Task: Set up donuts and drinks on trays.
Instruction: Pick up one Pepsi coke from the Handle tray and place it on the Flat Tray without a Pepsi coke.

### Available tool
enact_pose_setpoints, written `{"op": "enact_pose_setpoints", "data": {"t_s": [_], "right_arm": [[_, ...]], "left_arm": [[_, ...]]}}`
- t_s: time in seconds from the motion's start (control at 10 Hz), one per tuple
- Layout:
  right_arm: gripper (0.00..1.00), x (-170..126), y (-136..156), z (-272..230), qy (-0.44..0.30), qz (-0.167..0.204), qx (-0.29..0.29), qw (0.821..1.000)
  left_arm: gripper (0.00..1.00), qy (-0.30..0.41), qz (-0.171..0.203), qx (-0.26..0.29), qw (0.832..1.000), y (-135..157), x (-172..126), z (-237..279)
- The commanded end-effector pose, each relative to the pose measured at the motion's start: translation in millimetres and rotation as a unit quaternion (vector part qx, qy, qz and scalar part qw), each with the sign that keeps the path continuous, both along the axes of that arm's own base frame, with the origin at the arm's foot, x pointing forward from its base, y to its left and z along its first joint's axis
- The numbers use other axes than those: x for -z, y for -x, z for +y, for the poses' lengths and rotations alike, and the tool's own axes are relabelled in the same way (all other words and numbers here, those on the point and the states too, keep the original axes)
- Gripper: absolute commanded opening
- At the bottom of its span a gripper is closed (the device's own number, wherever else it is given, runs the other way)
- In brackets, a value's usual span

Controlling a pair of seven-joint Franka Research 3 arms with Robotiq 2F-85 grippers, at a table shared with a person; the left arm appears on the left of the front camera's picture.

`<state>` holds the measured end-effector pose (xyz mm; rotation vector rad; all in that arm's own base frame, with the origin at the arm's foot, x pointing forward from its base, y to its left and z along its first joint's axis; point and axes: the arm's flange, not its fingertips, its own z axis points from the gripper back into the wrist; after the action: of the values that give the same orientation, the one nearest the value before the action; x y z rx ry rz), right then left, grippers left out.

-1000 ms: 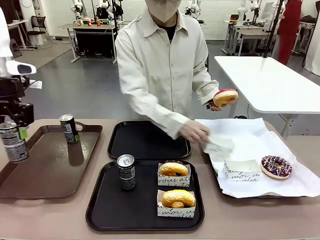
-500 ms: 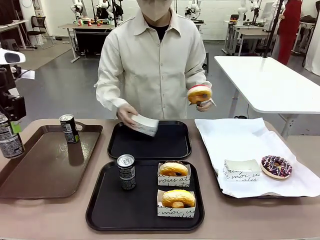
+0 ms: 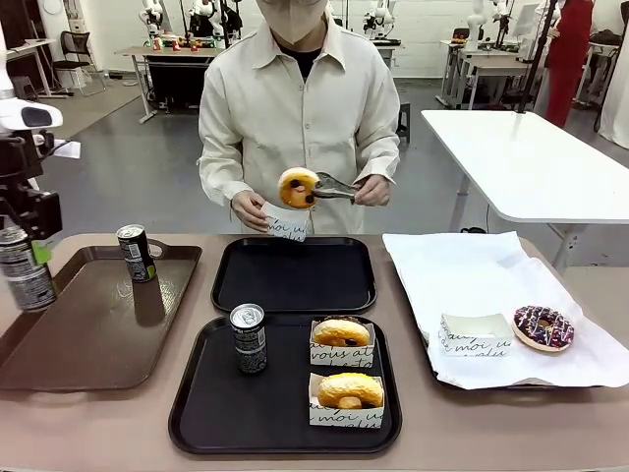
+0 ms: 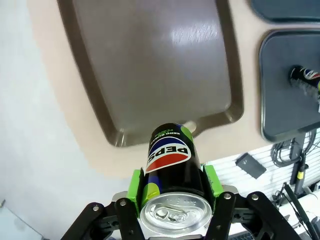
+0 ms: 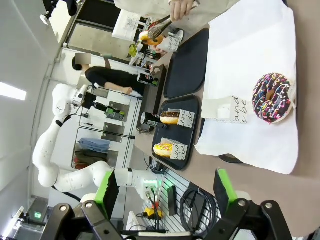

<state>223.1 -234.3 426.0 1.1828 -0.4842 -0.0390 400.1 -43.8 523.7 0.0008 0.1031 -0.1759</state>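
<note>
Two trays: near tray [image 3: 197, 418] carries one can [image 3: 248, 337] and two boxed donuts [image 3: 341, 332]; far tray [image 3: 295, 280] holds nothing yet.
Change: the person's tongs [image 3: 339, 187] have swung the tong-held donut [image 3: 298, 187] from the right over to the paper holder [image 3: 287, 222] in the other hand, above the far tray.
Meaning: likely that donut gets boxed and starts the far tray.
Left end effector [image 4: 172, 184]: clamped on the held can [image 4: 172, 160], raised over the brown tray [image 4: 150, 75] edge, barely shifted.
Right end effector [image 5: 165, 187]: fingers spread, empty, above the tabletop.
Waiting: sprinkled donut [image 3: 543, 327] on white paper [image 3: 472, 270].
</note>
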Motion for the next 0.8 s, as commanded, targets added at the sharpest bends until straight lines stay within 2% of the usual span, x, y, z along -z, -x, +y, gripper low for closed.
{"op": "enact_pose_setpoints", "data": {"t_s": [0.0,0.2,0.3,0.4,0.5,0.7], "right_arm": [[1.0,-1.1,-2.1,-0.9,-0.009,-0.016,0.003,1.0],[1.0,-1.1,-2.1,-0.9,-0.009,-0.016,0.003,1.0],[1.0,-1.1,-2.1,-0.9,-0.009,-0.016,0.003,1.0],[1.0,-1.1,-2.1,-0.9,-0.009,-0.016,0.003,1.0],[1.0,-1.1,-2.1,-0.9,-0.009,-0.016,0.003,1.0],[1.0,-1.1,-2.1,-0.9,-0.009,-0.016,0.003,1.0]], "left_arm": [[0.59,-0.002,-0.052,0.026,0.998,-33.4,1.7,-42.0],[0.59,0.012,-0.073,0.061,0.995,-71.0,0.8,-73.1],[0.59,0.025,-0.086,0.07,0.994,-80.5,8.2,-91.0],[0.59,0.027,-0.092,0.075,0.993,-86.4,12.4,-101.4],[0.59,0.039,-0.086,0.097,0.991,-105.7,17.7,-122.0],[0.59,0.064,-0.117,0.125,0.983,-110.2,38.6,-147.8]]}}
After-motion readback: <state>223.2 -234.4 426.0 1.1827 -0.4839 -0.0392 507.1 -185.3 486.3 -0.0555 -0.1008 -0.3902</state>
